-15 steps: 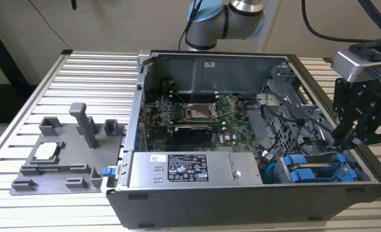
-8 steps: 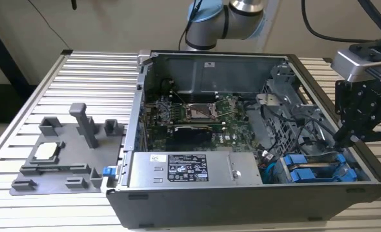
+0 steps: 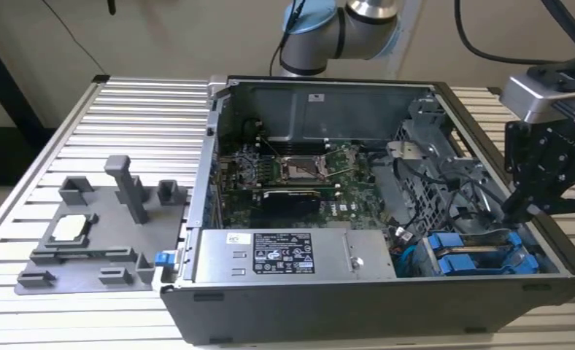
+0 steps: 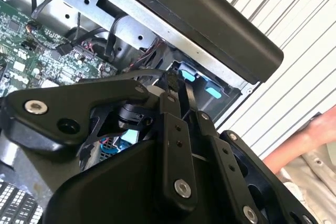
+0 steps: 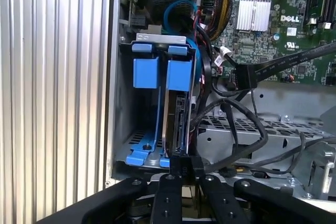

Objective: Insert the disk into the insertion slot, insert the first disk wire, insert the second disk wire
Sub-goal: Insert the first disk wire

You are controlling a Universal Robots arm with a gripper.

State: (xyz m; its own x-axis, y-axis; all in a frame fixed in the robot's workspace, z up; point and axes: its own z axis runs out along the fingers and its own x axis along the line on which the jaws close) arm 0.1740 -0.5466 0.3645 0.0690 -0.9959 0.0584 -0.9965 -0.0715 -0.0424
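Observation:
The disk (image 5: 176, 121) stands on edge inside the insertion slot (image 5: 145, 72), a grey cage with blue rails at the case's near corner on the exterior view's right (image 3: 473, 257). My gripper (image 5: 185, 171) is at the disk's exposed end, fingers drawn together on a black wire plug (image 5: 187, 162) that sits against that end. Its black cable (image 5: 247, 124) loops away over the metal bracket. In the exterior view the gripper (image 3: 514, 211) reaches down into the case just above the cage. In the second wrist view the fingers (image 4: 169, 103) point at the cage's blue tabs (image 4: 187, 75).
A second black flat plug (image 5: 244, 76) hangs loose near the cage, among other cables. The silver power-supply box (image 3: 287, 255) and motherboard (image 3: 287, 175) lie towards the exterior view's left of the cage. A grey fixture plate (image 3: 93, 233) rests on the ribbed table. Something pinkish (image 4: 299, 145) lies outside the case.

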